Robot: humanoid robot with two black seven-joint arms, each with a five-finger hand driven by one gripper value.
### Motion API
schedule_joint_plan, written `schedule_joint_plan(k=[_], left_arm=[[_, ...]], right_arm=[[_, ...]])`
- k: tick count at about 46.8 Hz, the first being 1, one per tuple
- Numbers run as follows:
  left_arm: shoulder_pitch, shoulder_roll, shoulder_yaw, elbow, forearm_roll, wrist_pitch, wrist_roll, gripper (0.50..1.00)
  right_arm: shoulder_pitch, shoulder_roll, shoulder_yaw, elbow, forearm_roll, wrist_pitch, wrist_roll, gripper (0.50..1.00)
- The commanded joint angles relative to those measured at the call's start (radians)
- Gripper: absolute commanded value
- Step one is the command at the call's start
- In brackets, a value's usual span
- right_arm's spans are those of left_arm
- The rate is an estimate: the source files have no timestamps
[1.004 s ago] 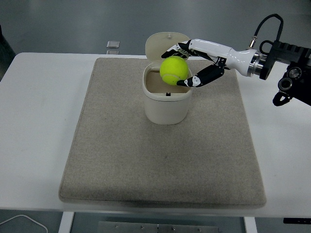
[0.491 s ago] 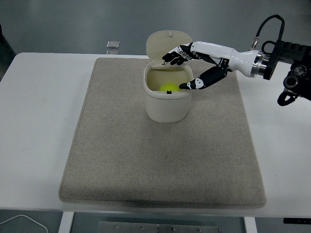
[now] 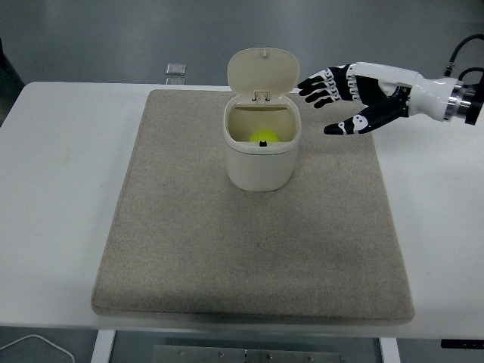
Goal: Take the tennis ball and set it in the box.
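Note:
The yellow-green tennis ball (image 3: pixel 265 137) lies inside the cream box (image 3: pixel 260 162), which stands on the grey mat with its hinged lid (image 3: pixel 263 71) open and upright at the back. My right hand (image 3: pixel 335 100) hovers to the right of the box, above the mat, fingers spread and empty, clear of the rim. The left arm is out of view.
The grey mat (image 3: pixel 249 249) covers the middle of the white table (image 3: pixel 60 189). A small clear object (image 3: pixel 175 69) lies at the table's far edge, behind the mat. A white cable (image 3: pixel 34 344) shows below the near left edge.
The right hand let go of the ball over the box, the ball dropped inside, and the hand then drew back to the right with fingers spread.

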State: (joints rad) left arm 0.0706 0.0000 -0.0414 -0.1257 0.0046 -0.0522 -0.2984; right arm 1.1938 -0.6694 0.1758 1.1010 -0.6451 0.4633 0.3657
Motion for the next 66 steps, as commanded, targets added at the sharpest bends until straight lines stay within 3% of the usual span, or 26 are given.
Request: schedule_joint_plan(k=[1,13,20,30,35,39,48,59,63,66], left_arm=[[0.0,0.0,0.0,0.0,0.0,0.0,-0.001,0.992],[0.0,0.0,0.0,0.0,0.0,0.002,-0.001,0.992],[0.0,0.0,0.0,0.0,0.0,0.002,-0.001,0.992],[0.0,0.0,0.0,0.0,0.0,0.0,0.001,0.992],[0.0,0.0,0.0,0.0,0.0,0.0,-0.001,0.992],[0.0,0.0,0.0,0.0,0.0,0.0,-0.001,0.992],[0.0,0.0,0.0,0.0,0.0,0.0,0.001,0.992],[0.0,0.0,0.0,0.001,0.0,0.0,-0.001,0.992],[0.0,0.0,0.0,0.0,0.0,0.0,-0.001,0.992],[0.0,0.0,0.0,0.0,0.0,0.0,-0.001,0.992]], right_arm=[[-0.023,-0.004,-0.002,-0.024,0.064,-0.005,-0.024,0.862],[-0.069,0.013,0.007,-0.075,0.309,-0.101,-0.177,0.862],[-0.082,0.025,0.008,-0.087,0.384,-0.189,-0.186,0.862],[-0.095,0.109,0.016,-0.151,0.556,-0.339,-0.226,0.862],[-0.117,0.132,0.073,-0.158,0.634,-0.431,-0.226,0.862],[-0.132,0.142,0.112,-0.179,0.66,-0.471,-0.228,0.862],[-0.165,0.215,0.177,-0.246,0.777,-0.5,-0.231,0.862],[-0.195,0.251,0.192,-0.251,0.903,-0.502,-0.228,0.864],[-0.195,0.251,0.192,-0.251,0.904,-0.5,-0.226,0.919],[-0.195,0.249,0.194,-0.251,0.904,-0.499,-0.226,0.921]])
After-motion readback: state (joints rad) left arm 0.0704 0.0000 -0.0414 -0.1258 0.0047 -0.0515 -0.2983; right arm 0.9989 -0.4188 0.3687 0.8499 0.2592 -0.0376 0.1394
